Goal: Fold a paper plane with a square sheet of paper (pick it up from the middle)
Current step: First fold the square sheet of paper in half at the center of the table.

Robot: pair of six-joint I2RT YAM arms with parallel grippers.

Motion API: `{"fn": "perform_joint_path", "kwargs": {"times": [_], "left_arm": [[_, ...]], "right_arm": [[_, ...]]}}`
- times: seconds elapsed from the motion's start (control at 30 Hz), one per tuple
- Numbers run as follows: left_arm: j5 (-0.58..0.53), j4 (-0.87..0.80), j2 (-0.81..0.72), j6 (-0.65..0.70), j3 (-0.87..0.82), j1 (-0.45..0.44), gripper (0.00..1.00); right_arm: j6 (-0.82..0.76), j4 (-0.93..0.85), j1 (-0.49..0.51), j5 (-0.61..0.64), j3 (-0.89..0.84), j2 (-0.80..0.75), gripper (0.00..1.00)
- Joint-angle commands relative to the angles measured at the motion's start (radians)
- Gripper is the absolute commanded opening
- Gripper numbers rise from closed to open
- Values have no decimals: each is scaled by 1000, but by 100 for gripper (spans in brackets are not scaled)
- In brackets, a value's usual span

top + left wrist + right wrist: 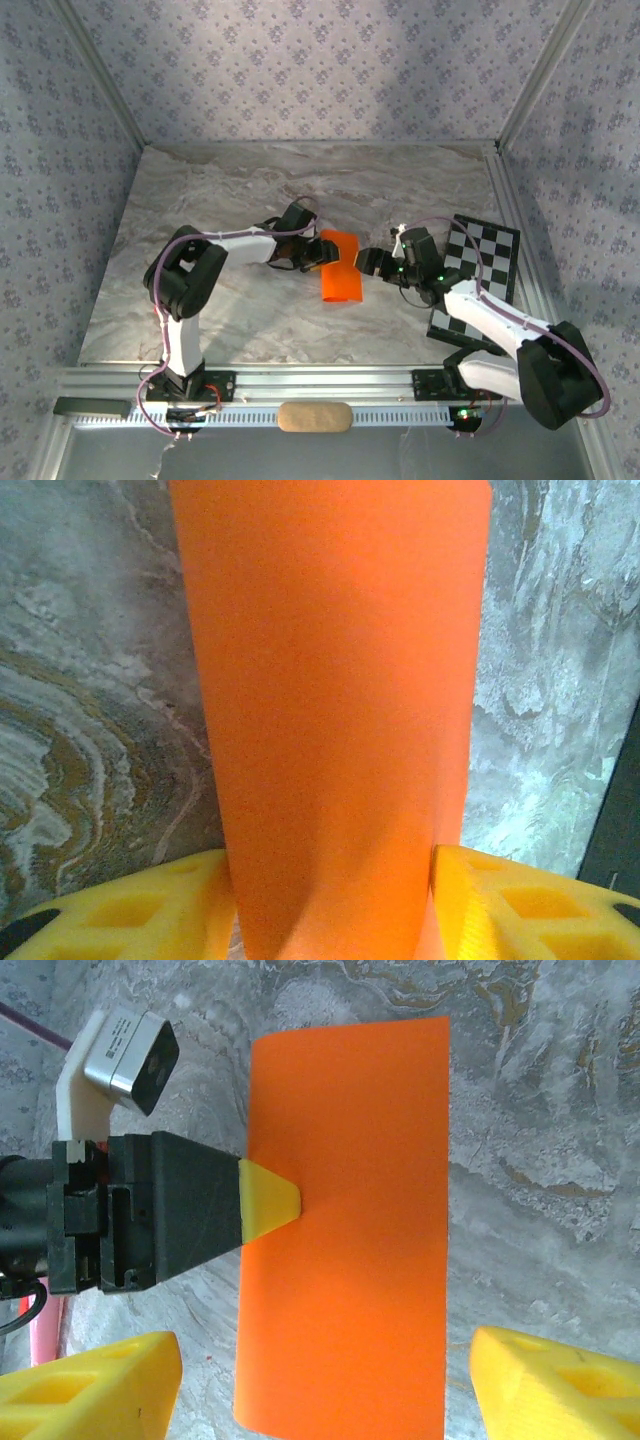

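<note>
The square sheet of paper point(340, 268) is bright orange and lies folded into a long rectangle in the middle of the marble table. My left gripper point(316, 253) reaches in from the left at its long edge. In the left wrist view the sheet point(330, 680) fills the gap of the left gripper point(330, 910), touching both yellow fingers. The right wrist view shows one left fingertip point(268, 1197) resting on top of the sheet point(350, 1210). My right gripper point(325, 1390) stands open, its fingers wide on either side of the sheet's near end without touching it; from above it point(368, 262) sits just right of the sheet.
A black-and-white checkerboard card point(485, 270) lies at the right, partly under the right arm. A pink stick point(45, 1330) shows near the left gripper's body. A tan pad point(314, 417) rests on the front rail. Patterned walls close in the table.
</note>
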Motion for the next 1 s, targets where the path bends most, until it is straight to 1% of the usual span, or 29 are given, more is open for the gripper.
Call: {"fn": "perform_joint_path", "kwargs": {"times": [0.0, 0.2, 0.37, 0.67, 0.97], "left_arm": [[-87, -110, -49, 51, 16, 8, 55], [-106, -112, -80, 59, -7, 14, 54], [-118, -116, -91, 66, -19, 20, 51], [-144, -210, -74, 125, 16, 23, 49], [-165, -250, -50, 128, 40, 23, 49]], "right_arm": [[-19, -11, -8, -1, 15, -4, 78], [-5, -9, -11, -30, 24, 45, 78], [5, 6, -10, -35, 21, 61, 79], [7, 6, -8, -43, 22, 78, 79], [15, 15, -6, -47, 24, 105, 80]]}}
